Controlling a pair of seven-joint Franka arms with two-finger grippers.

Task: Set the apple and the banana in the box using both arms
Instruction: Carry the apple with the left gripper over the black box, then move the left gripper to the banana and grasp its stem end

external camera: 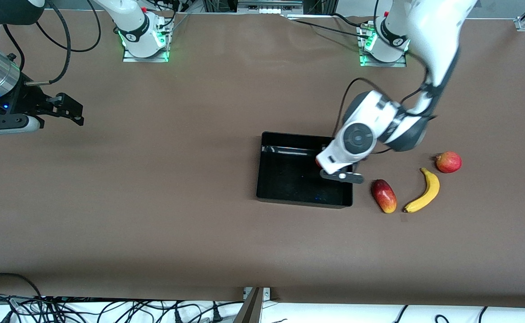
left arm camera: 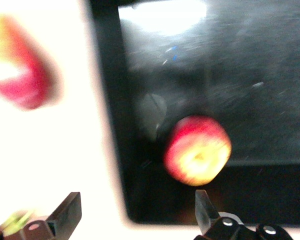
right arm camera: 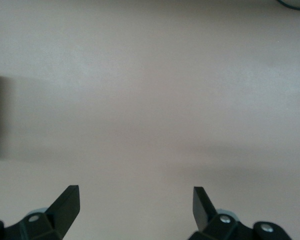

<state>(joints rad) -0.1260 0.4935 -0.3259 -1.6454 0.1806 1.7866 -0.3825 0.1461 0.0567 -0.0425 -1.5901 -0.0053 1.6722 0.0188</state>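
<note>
The apple (left arm camera: 197, 150), red with a yellow patch, is inside the black box (external camera: 285, 179), close to the wall (left arm camera: 107, 100) at the left arm's end. In the front view only a red sliver of it (external camera: 318, 162) shows under the left wrist. My left gripper (left arm camera: 137, 210) is open and empty over that wall, fingers apart from the apple. The banana (external camera: 424, 190) lies on the table beside the box, toward the left arm's end. My right gripper (external camera: 75, 113) is open and empty, waiting over bare table (right arm camera: 135, 200) at the right arm's end.
An elongated red-and-yellow fruit (external camera: 383, 195) lies between the box and the banana; it shows blurred in the left wrist view (left arm camera: 25, 75). A pinkish-red round fruit (external camera: 448, 162) sits farther from the front camera than the banana. Brown table surface (external camera: 155, 202) surrounds them.
</note>
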